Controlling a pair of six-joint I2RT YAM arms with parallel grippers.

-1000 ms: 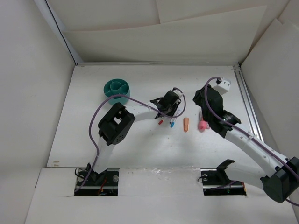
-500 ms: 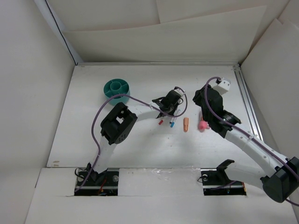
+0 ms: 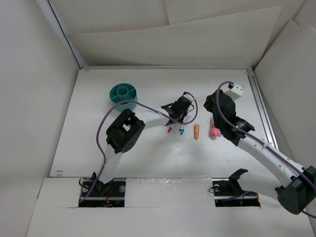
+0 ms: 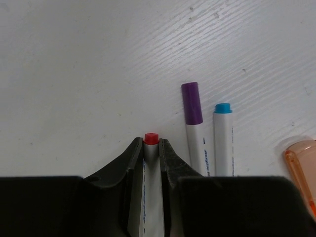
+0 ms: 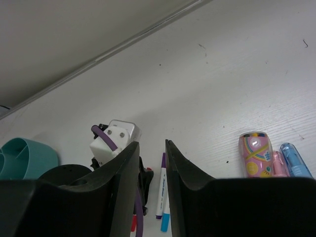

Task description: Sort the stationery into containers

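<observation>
My left gripper [image 4: 151,145] is shut on the white pen with the red end [image 4: 151,138], which lies low at the table. The purple-ended pen [image 4: 192,113] and blue-ended pen [image 4: 223,128] lie side by side just right of it, then an orange piece [image 4: 302,163]. From above, the left gripper [image 3: 177,113] is over the pens [image 3: 181,129], with the orange piece [image 3: 196,131] and pink piece [image 3: 214,132] to the right. My right gripper [image 5: 152,148] is slightly open and empty, above the table near the pink piece [image 5: 254,153] and blue piece [image 5: 295,160]. The teal cup [image 3: 123,94] stands at the back left.
White walls enclose the table on three sides. A metal rail [image 3: 261,108] runs along the right edge. The left arm's purple cable [image 3: 143,104] loops over the space between the cup and the pens.
The left arm's wrist and elbow have shifted slightly to the right. The pens and pieces on the table and the right arm have not moved.
</observation>
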